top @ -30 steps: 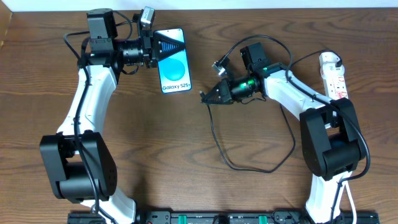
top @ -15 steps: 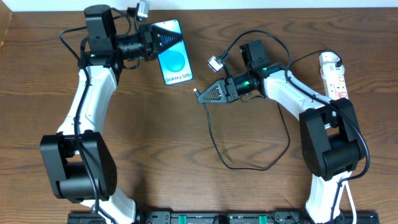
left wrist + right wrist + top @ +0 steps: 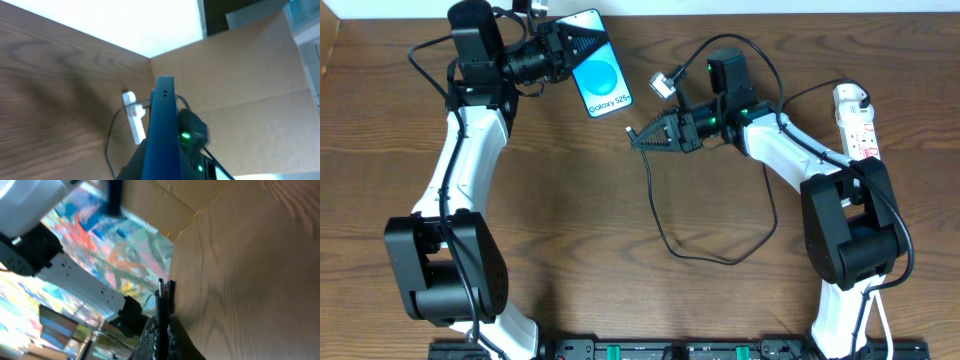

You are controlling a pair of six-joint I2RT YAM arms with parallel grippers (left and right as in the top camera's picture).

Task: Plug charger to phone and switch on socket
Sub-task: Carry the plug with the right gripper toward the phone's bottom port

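Holding the phone (image 3: 601, 82) by its top end, seemingly raised off the surface (image 3: 620, 290), left hand (image 3: 582, 45) turns its port end rightward | right hand (image 3: 638, 137) pinched shut on the charger (image 3: 665, 235) tip, aimed at that port, near but apart | socket (image 3: 857, 118) far right, untouched.

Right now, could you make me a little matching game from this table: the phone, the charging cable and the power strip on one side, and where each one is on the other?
Things:
1. phone
2. charging cable
3. power strip

Places:
A. its tip pinched in the right gripper
B. lying on the table at the far right, in neither gripper
C. clamped by its edge in the left gripper

Pairs: 1-C, 2-A, 3-B
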